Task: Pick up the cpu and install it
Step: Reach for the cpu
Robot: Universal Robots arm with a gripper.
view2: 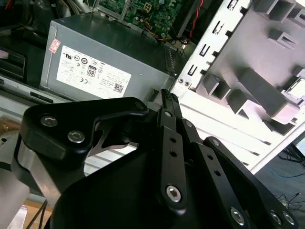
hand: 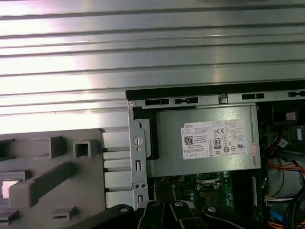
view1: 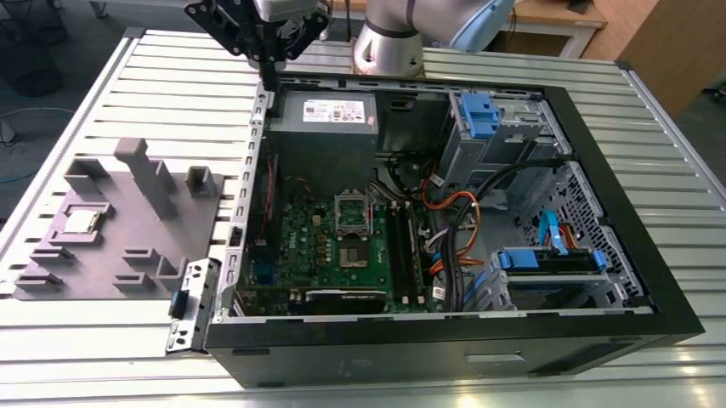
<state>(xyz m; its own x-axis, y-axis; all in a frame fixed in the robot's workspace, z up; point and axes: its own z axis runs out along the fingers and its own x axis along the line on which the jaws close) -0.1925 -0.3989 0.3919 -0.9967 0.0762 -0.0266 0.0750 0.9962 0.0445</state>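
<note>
The cpu (view1: 80, 222), a small pale square chip, lies flat in a recess of the grey moulded tray (view1: 125, 246) on the exterior view's left. In the first wrist view the cpu (hand: 6, 188) sits at the picture's edge in the tray (hand: 57, 171). My gripper (view1: 270, 80) hangs above the back left corner of the open computer case, well away from the chip. Its black fingers (view2: 167, 102) are pressed together, shut on nothing. The metal socket frame (view1: 354, 212) lies in the middle of the green motherboard.
A large grey power supply (view1: 323, 127) with a white label fills the case's back left part, just beside my gripper. Cables and blue drive brackets (view1: 550, 255) crowd the case's other side. Everything rests on a ribbed metal table (view1: 170, 93).
</note>
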